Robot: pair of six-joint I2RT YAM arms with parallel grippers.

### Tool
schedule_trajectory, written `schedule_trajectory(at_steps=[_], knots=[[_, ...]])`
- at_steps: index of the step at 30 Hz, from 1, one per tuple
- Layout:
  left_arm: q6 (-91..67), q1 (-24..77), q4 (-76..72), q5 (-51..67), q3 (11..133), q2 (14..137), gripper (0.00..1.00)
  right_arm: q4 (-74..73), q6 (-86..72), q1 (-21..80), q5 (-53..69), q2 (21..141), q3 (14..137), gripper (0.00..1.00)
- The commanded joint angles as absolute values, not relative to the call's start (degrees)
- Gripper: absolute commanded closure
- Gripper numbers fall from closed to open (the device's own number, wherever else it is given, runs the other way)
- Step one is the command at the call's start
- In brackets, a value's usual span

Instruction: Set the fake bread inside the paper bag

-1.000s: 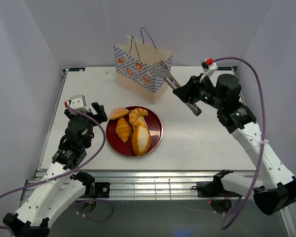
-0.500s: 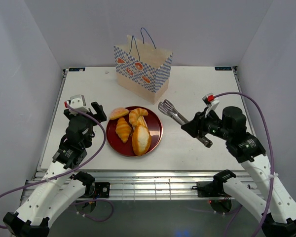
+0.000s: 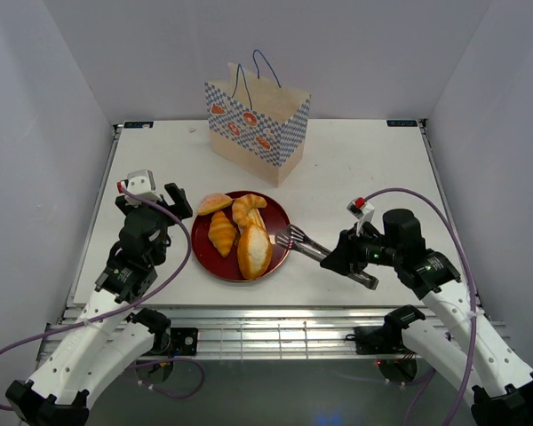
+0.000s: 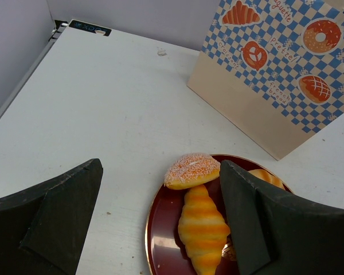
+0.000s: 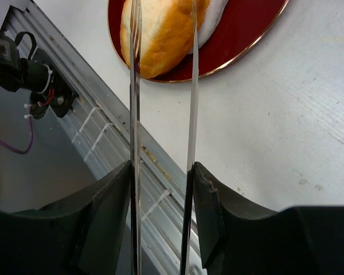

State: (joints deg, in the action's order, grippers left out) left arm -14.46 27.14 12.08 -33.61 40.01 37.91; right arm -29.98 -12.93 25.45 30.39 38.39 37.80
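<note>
Fake bread (image 3: 240, 229) is lying in a cluster on a dark red plate (image 3: 281, 220) near the front of the tabletop (image 3: 364, 169) — none of it is showing in the paper bag (image 3: 258, 133), which is standing upright well behind the plate toward the back wall.

On the plate: a sugared bun (image 4: 192, 170) is sitting at the back left, two croissants (image 3: 222, 232) are lying in the middle, and a cream-topped loaf (image 3: 254, 252) is resting at the front right.

The right gripper (image 3: 336, 257) is reaching in low from the right, its jaws clamping a pair of metal tongs (image 3: 304, 244). In the right wrist view the two tong blades are standing apart and straddling the end of the loaf — whether they are touching it cannot be told.

The left gripper (image 3: 179, 202) is hovering just left of the plate, its jaws spread wide and holding nothing.
</note>
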Motion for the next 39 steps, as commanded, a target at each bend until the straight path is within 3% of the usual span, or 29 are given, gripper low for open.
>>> schedule_trajectory(at_steps=[1,13,39], knots=[[-14.15,27.33,12.57,-33.13,40.78,37.27,0.07,-24.18,-16.17,26.1,33.49,39.29,36.92,0.48],[-14.33,27.33,12.57,-32.43,40.78,37.0,0.07,-14.42,-26.1,29.35,30.86,39.29,28.66,0.39],[-14.5,27.33,12.57,-31.38,40.78,37.44,0.07,-1.85,-37.09,36.39,26.28,43.24,22.59,0.32]])
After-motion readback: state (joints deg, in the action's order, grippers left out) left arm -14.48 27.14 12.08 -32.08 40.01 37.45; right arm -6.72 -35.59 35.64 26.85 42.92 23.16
